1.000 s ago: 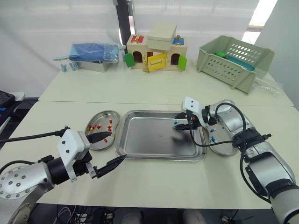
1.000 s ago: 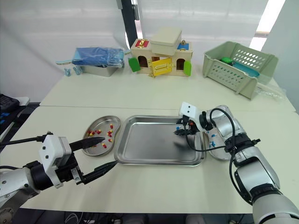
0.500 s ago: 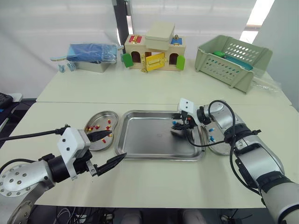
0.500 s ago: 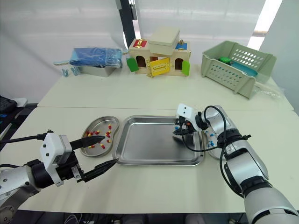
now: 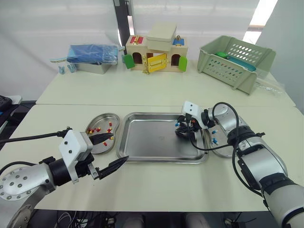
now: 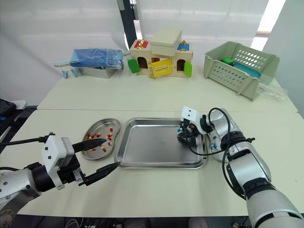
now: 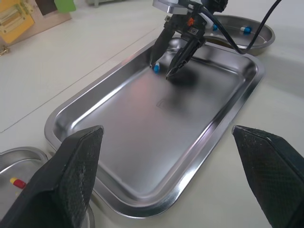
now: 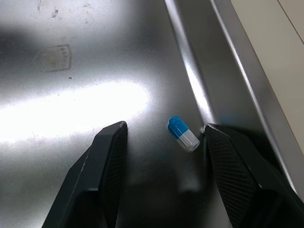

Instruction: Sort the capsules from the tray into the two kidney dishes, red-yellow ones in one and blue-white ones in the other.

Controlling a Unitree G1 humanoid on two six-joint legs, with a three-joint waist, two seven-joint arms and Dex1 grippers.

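Capsule (image 8: 183,134), blue on one half and white on the other, lies flat on the tray floor between the two fingers of the right gripper (image 8: 164,127). The fingers are spread apart with nothing held, their tips down at the metal on either side of the capsule. It sits much nearer one finger than the other (whether it touches that finger I cannot tell), close to the foot of the tray's back wall. The steel tray (image 5: 147,142) is bare elsewhere. Just beside its right end stands a kidney dish (image 7: 259,38) with a few blue-white capsules (image 7: 244,30) in it; the right arm reaches across this dish. Off the tray's left end lies the other kidney dish (image 5: 105,114), holding red-yellow capsules (image 5: 97,129). The left gripper (image 5: 119,147) hangs near the tray's front left corner, fingers wide apart and empty, one fingertip over that dish.
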